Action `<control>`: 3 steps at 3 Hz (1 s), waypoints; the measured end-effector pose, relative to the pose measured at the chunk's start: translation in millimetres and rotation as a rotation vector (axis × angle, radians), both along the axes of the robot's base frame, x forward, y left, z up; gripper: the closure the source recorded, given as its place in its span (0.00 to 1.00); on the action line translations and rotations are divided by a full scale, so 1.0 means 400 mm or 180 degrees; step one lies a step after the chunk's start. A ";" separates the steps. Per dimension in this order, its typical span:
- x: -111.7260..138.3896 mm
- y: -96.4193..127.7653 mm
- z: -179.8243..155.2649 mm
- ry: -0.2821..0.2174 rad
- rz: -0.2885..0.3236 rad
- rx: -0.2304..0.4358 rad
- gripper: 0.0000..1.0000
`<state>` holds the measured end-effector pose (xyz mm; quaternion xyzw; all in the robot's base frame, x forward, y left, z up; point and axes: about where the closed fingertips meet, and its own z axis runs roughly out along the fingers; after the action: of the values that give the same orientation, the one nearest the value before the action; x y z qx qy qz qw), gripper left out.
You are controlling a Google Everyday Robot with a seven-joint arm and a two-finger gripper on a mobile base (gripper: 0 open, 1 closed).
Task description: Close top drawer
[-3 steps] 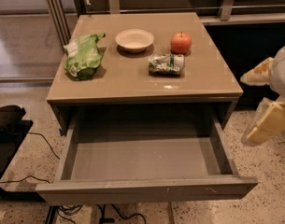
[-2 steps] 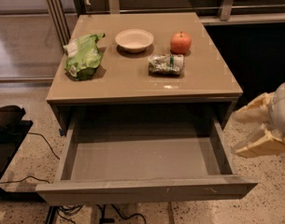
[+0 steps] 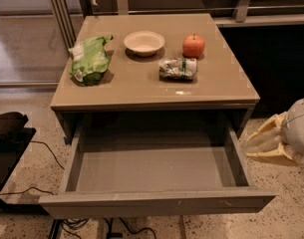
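Note:
The top drawer (image 3: pixel 156 203) is pulled far out of the cabinet and is empty. Its plain flat front with small pale scuffs faces me at the bottom of the camera view. My gripper (image 3: pixel 260 137), with pale fingers, is at the right edge of the view, just right of the drawer's right side wall and beside the cabinet's front right corner. Its fingers are nearly closed and hold nothing. It does not touch the drawer.
On the tan tabletop (image 3: pixel 216 88) lie a green bag (image 3: pixel 89 59), a white bowl (image 3: pixel 144 43), a red apple (image 3: pixel 193 46) and a crumpled packet (image 3: pixel 177 68). A black object (image 3: pixel 7 133) and cables (image 3: pixel 47 153) are on the floor at left. A railing runs behind.
My gripper has moved down and left, closer to the drawer's right side. The drawer stays open in the same place.

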<state>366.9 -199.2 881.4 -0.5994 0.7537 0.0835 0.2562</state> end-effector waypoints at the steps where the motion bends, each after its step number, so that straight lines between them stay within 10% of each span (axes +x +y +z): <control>1: -0.001 0.003 -0.006 0.0010 0.0002 0.0001 1.00; 3: -0.043 0.050 -0.221 0.0200 -0.0128 0.0234 1.00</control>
<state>349.8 -179.2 792.9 -0.5713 0.7697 0.1247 0.2560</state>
